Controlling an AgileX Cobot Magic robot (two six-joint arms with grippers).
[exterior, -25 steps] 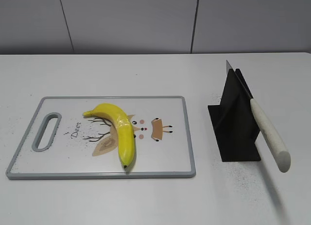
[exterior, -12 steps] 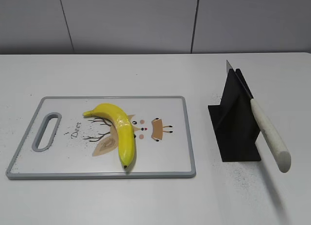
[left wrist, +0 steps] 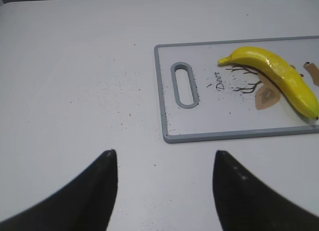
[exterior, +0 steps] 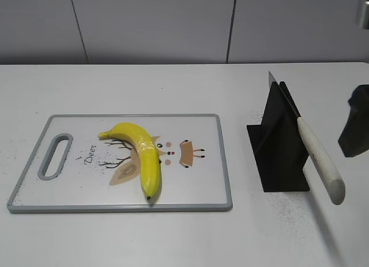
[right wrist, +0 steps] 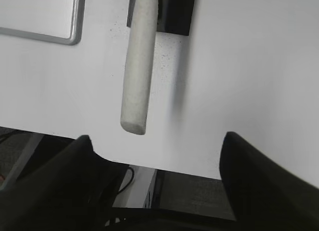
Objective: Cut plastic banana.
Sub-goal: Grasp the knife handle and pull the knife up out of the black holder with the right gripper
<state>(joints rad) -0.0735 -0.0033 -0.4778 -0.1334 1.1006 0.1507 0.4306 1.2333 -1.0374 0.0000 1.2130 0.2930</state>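
banana (exterior: 142,156): lying whole on the board (exterior: 196,189)
knife (exterior: 319,157): parked in its stand (exterior: 279,149)
right gripper (right wrist: 157,191): jaws wide, empty, near the handle
left gripper (left wrist: 164,188): spread wide, empty
step: my guess, grabbing the knife handle comes next

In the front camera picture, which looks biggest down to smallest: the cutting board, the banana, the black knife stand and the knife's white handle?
1. Cutting board, by far the largest.
2. Black knife stand.
3. Plastic banana.
4. Knife handle.
The banana and handle look close in length; the handle juts toward the camera, so that ranking is unsure.
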